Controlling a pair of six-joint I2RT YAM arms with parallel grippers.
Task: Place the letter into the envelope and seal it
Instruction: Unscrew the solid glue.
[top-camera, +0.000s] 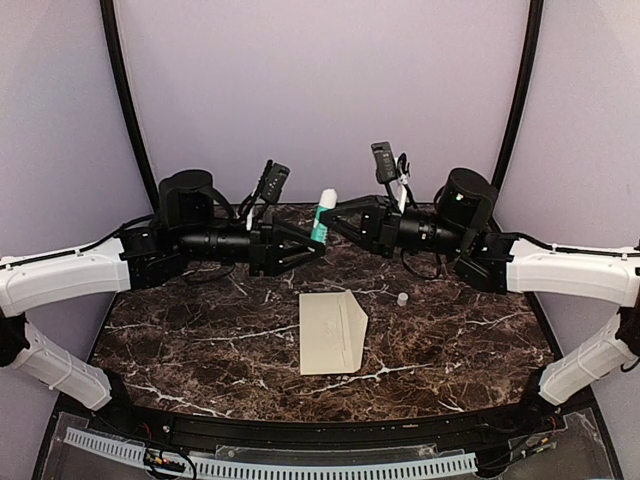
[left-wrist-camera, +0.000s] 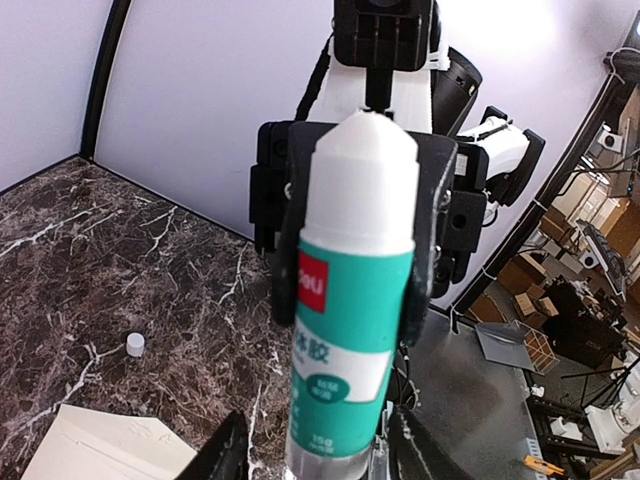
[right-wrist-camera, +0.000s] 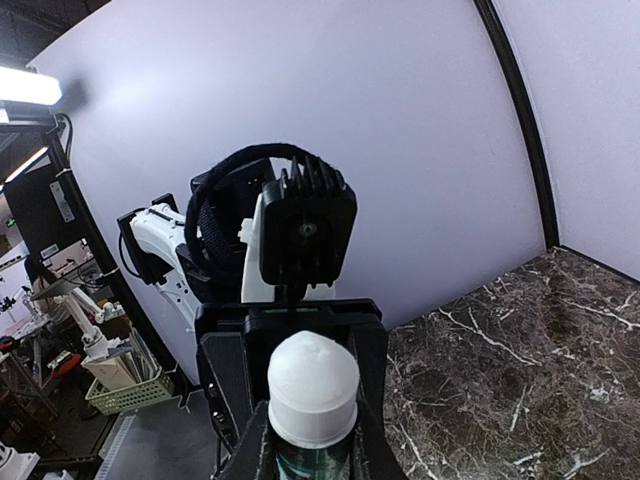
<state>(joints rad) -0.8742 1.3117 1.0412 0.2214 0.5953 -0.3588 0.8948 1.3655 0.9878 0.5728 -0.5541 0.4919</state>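
Risks, 9 to 3 o'clock:

- left gripper (top-camera: 312, 243): jaws flank the base of the glue stick (top-camera: 324, 212). They're not pinching it yet, only bracketing it. It sits low on a smooth round barrel, so a weak grip would probably let the stick tip or slide.
- The stick is upright in mid-air at 12 o'clock from the envelope (top-camera: 328, 335), white domed tip up and apparently uncapped. If dropped it likely lands on the table (top-camera: 200, 340) or smears the paper.
- The envelope lies flat near table centre, flap pointing to 3 o'clock and looking open. The letter doesn't show as a separate sheet; probably inside already, can't confirm. Nothing pins the envelope, so dragging glue along the flap could skid it on the marble.
- small white cap (top-camera: 401, 298): loose at 2 o'clock of the envelope, well apart from it. An arm sweep could knock it away.
- right gripper (top-camera: 335, 222): pressed onto the upper barrel, carrying the stick. Letting go before the left has a firm hold is the main failure.

Both arms crowd the stick, but the path down to the flap is unobstructed.
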